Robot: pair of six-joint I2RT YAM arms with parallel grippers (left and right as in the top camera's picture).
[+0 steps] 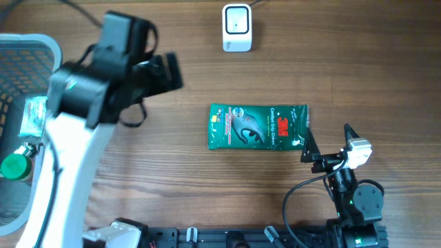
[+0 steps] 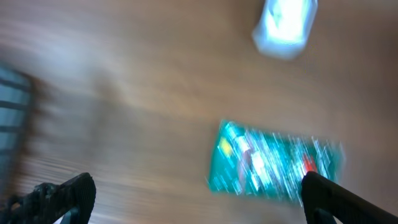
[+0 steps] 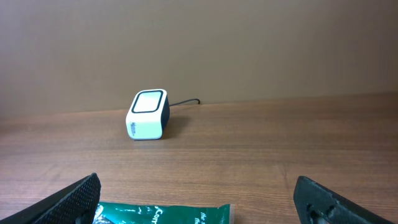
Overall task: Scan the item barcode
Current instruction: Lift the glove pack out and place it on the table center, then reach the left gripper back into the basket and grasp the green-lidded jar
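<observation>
The left arm (image 1: pixel 65 158) has a white tubular link and a black wrist housing with a green indicator light (image 1: pixel 69 84) and a looped black cable (image 1: pixel 134 118); the right arm (image 1: pixel 358 200) is black with a white wrist block (image 1: pixel 359 151).

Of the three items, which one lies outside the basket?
The green glove packet, flat on the table. The small pale packet and the green-capped bottle lie inside the basket.

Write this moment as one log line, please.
left gripper: open, empty | right gripper: open, held well above the table | packet: flat on table, unheld | scanner: apart from packet
</observation>
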